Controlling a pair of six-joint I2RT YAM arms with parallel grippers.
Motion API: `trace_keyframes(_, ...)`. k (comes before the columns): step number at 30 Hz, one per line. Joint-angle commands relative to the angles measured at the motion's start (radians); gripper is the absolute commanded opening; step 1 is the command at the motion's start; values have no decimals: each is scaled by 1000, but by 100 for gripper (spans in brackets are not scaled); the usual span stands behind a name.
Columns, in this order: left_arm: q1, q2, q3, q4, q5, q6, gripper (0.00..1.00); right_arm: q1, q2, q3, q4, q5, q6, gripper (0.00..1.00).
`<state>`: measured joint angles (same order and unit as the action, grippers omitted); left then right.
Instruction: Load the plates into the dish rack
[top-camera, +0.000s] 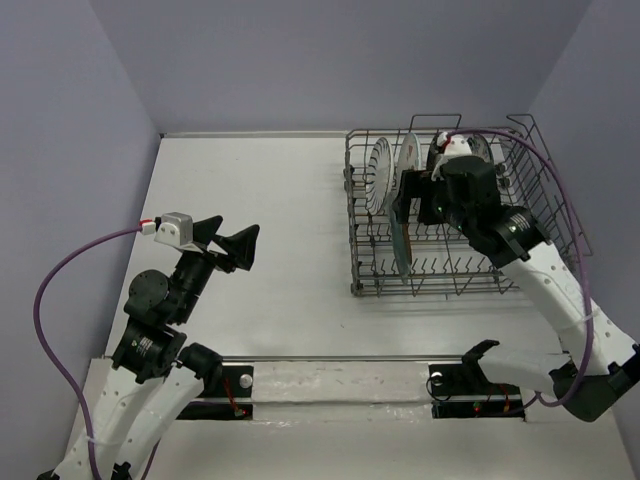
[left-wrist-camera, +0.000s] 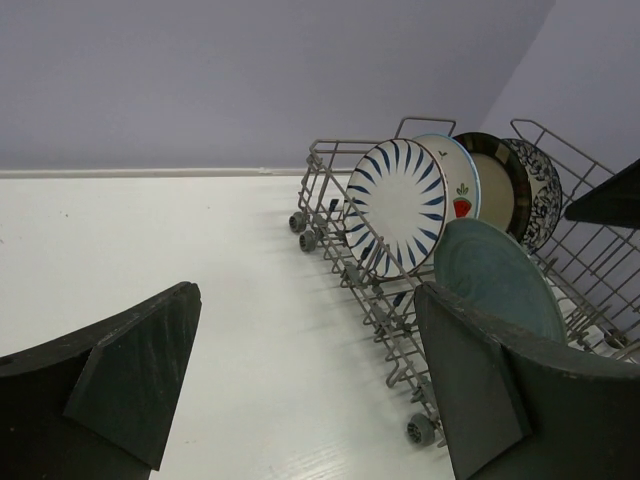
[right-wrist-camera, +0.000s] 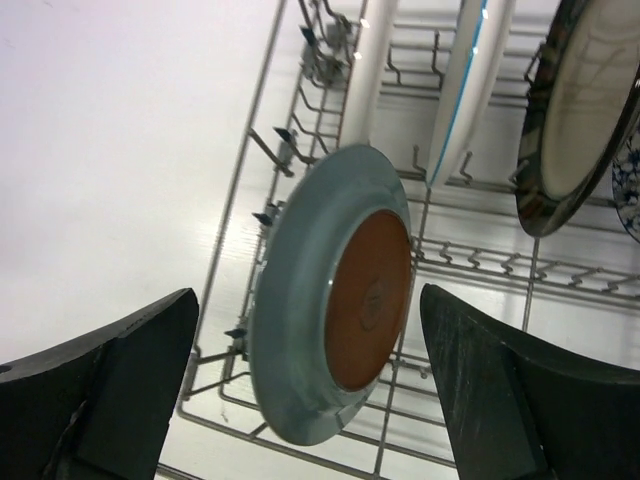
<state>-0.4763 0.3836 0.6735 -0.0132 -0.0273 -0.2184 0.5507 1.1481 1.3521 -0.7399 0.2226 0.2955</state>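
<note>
At the left we see the left hand (left-wrist-camera: 307, 300) raised over the white bench (top-camera: 270, 190), well apart from the rack. Its two dark fingers (left-wrist-camera: 130, 380) are spread wide and it grips nothing.

Further right, on the far right part of the bench, stands the grey wire dish rack (top-camera: 425, 289). All five plates are in it, set on edge among the tines. In the far row, going left to right, we find the white plate with blue radial stripes (left-wrist-camera: 397, 205), the white plate with red marks (left-wrist-camera: 455, 175), the brown-rimmed beige plate (left-wrist-camera: 495, 180) and the black-and-white ornate plate (left-wrist-camera: 538, 190). They sit close together, each partly covering the next.

The teal plate (left-wrist-camera: 500, 285) stands by itself in a row nearer the arms, leaning a little. Its rust-brown underside is turned toward the right wrist camera.

Over it is the right hand (right-wrist-camera: 307, 295), reaching in above the rack. In the wrist view its fingers are wide apart, one on each side of the teal plate. We cannot see either of them touching it.
</note>
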Motion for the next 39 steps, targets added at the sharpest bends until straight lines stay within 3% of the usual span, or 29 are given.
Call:
trace_keyframes(1,1,15,-11,48,-2,16,99,-1,-74,67,91,-81,8,98)
trace_keyframes(10,11,28,-11,50,-31,19,99,-1,-217,67,125,-106,-7,98)
trace_keyframes(13,16,24,-12,50,-59,20,99,-1,-267,39,168,-123,-16,93)
trace_keyframes(16,19,18,-12,50,-88,17,99,-1,-368,-2,229,-147,-27,71)
trace_keyframes(17,19,15,-14,53,-92,14,99,-1,-389,-14,241,-154,-29,57)
trace_keyframes(18,21,8,-17,62,-91,13,99,-1,-410,-27,267,-158,-33,18)
trace_keyframes(19,21,3,-20,65,-91,10,99,-1,-430,-36,277,-163,-33,7)
trace_keyframes(23,31,-14,-31,91,-85,1,99,-1,-540,-82,315,-169,-44,7)
trace_keyframes(25,34,-12,-34,96,-69,4,99,-1,-576,-96,330,-167,-44,12)
trace_keyframes(28,47,-3,-32,101,-43,-7,99,-1,-636,-125,361,-148,-50,52)
trace_keyframes(29,50,0,-34,104,-39,-12,99,-1,-648,-131,366,-135,-48,79)
trace_keyframes(30,56,1,-35,108,-33,-13,99,-1,-662,-139,367,-106,-45,95)
trace_keyframes(31,59,1,-35,110,-25,-13,99,-1,-666,-142,366,-91,-45,100)
trace_keyframes(39,71,-18,-46,124,21,-4,99,-1,-645,-179,359,-65,-38,100)
